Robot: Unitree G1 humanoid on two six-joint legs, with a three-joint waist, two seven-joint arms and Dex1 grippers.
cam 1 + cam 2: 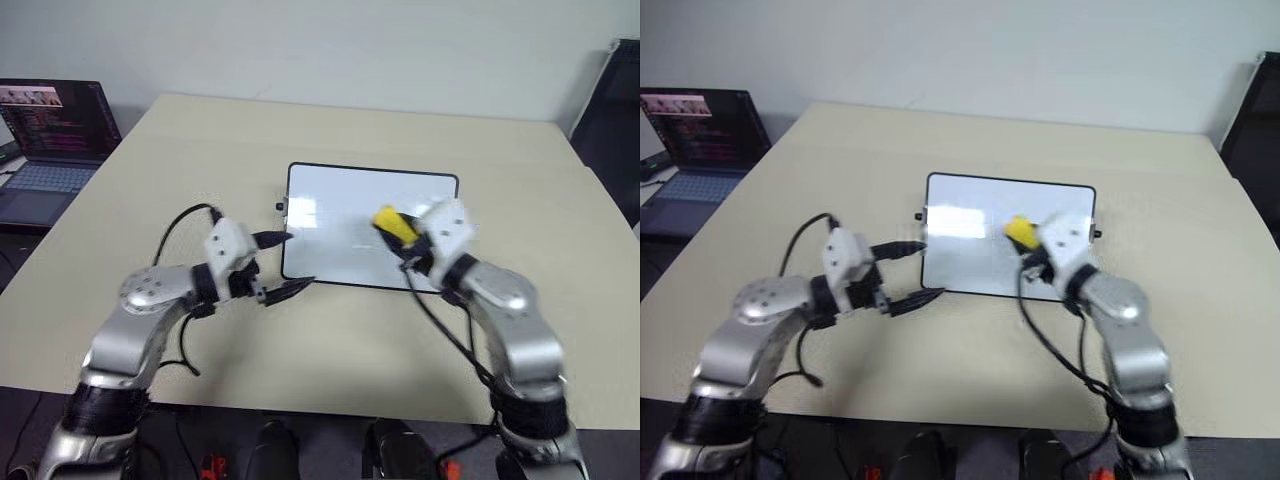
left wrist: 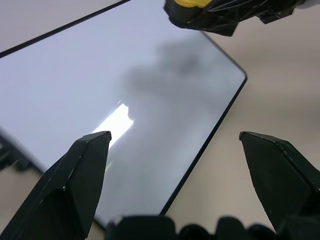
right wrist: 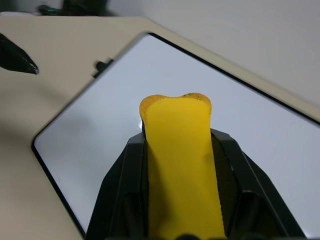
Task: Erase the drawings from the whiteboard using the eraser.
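Right tool (image 1: pixel 400 240) clamps eraser (image 1: pixel 394 225) above whiteboard (image 1: pixel 340 215).

One whiteboard (image 1: pixel 340 215), one eraser (image 1: pixel 394 226), one laptop (image 1: pixel 50 150), perhaps no drawings.

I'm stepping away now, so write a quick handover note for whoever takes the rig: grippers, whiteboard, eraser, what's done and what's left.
Right gripper: jaws shut on the yellow eraser, held above the whiteboard.
Left gripper: jaws open, empty, at the board's left edge.
Whiteboard lies flat on the table.
Done: no drawings visible on the board in these views.
Left: check the surface closely for faint marks, then put the eraser down.
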